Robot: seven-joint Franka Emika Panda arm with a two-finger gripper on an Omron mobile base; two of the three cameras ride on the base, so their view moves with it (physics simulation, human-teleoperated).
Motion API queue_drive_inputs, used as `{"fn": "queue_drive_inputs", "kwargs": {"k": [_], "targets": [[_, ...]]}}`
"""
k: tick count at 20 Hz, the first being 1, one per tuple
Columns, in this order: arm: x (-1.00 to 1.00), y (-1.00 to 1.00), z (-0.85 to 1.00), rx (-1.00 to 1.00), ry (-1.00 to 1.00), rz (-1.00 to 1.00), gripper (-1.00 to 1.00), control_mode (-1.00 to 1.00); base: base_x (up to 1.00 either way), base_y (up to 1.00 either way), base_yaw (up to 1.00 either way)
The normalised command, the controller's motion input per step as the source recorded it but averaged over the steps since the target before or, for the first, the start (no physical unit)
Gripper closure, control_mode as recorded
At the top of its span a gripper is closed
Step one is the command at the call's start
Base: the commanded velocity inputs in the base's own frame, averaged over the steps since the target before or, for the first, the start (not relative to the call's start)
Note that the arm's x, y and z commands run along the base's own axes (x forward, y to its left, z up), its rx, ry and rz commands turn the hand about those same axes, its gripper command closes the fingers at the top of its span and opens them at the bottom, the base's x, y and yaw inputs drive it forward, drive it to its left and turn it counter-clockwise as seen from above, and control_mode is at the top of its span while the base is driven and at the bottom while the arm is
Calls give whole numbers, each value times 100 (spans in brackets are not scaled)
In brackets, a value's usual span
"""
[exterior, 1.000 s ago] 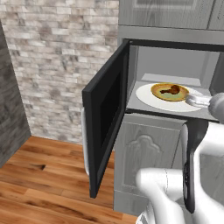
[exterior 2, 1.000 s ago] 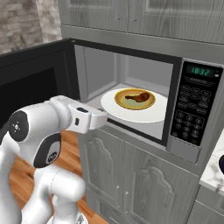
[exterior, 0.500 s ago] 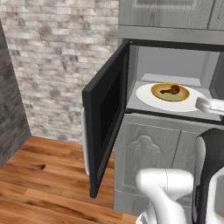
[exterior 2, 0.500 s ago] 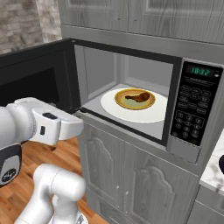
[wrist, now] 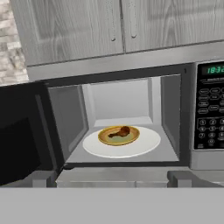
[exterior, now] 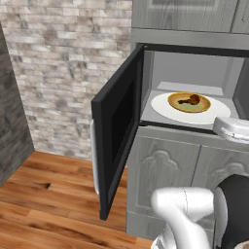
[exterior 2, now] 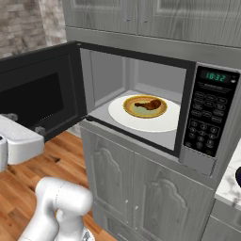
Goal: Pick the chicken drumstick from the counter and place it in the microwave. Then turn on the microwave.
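Left base view: the chicken drumstick (exterior: 190, 100) lies in a yellow-brown bowl (exterior: 189, 102) on the white turntable (exterior: 168, 107) inside the microwave (exterior: 194, 53), long axis roughly left to right across the bowl, thick end to the right. The microwave's door (exterior: 119, 127) hangs wide open.

Right base view: the keypad (exterior 2: 204, 123) and green display (exterior 2: 216, 76) appear right of the microwave's cavity, with a corner of counter (exterior 2: 229, 182) lower right.

Hand view: the hand (wrist: 114, 179) faces the cavity, fingers spread wide, holding and touching nothing.
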Motion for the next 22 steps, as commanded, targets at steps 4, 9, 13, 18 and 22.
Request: {"fn": "queue_drive_inputs", "kwargs": {"k": [4, 9, 13, 18, 22], "targets": [[-29, 41, 0, -1, -11, 0, -100, -100, 0, 0, 0], [-11, 43, -1, -3, -7, 0, -100, -100, 0, 0, 0], [-8, 50, -4, -5, -3, 0, -100, -100, 0, 0, 0], [-21, 46, -1, -5, 0, 0, -100, -100, 0, 0, 0], [-26, 41, -2, -4, 0, 2, -100, -100, 0, 0, 0]]}}
